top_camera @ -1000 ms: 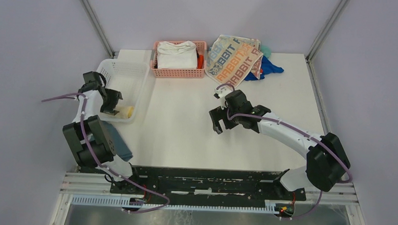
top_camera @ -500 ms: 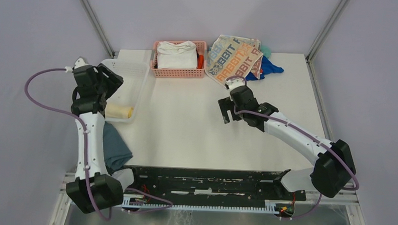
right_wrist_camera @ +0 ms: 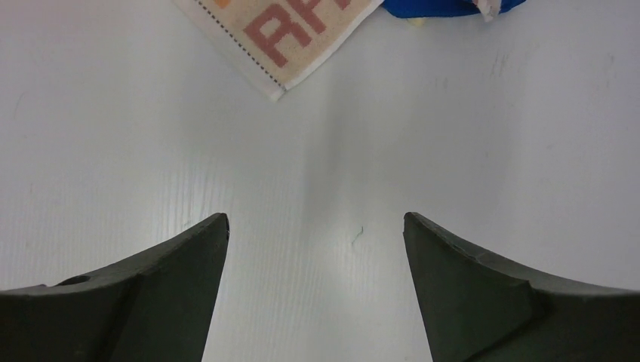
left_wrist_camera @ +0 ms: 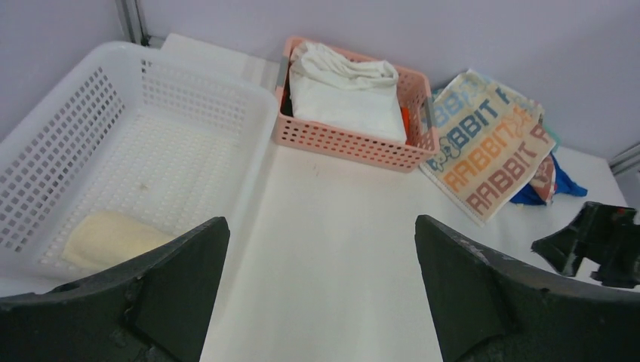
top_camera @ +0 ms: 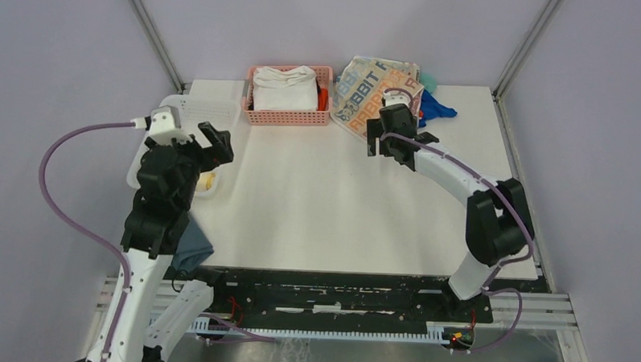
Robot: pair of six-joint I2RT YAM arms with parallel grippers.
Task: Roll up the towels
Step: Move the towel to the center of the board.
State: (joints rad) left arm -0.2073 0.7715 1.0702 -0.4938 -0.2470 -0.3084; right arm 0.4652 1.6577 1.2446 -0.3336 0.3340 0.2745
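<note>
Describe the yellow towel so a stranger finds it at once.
Find the white basket on the table's left side. At its near end lies the yellow towel, rolled up. It is the only rolled cloth; the neighbouring pink basket holds white cloth.

— How many baskets are there?
— Two. One white basket (left_wrist_camera: 256, 102) and one pink basket (left_wrist_camera: 340, 139).
— And towels?
— One rolled yellow towel (left_wrist_camera: 109, 235) and one RABBIT towel (left_wrist_camera: 483, 151).
— Anything else?
— One white folded cloth (left_wrist_camera: 343, 105), one blue cloth (top_camera: 436, 108), one dark cloth (top_camera: 193, 242). Two robot arms: left arm (top_camera: 160, 199), right arm (top_camera: 454, 174).
</note>
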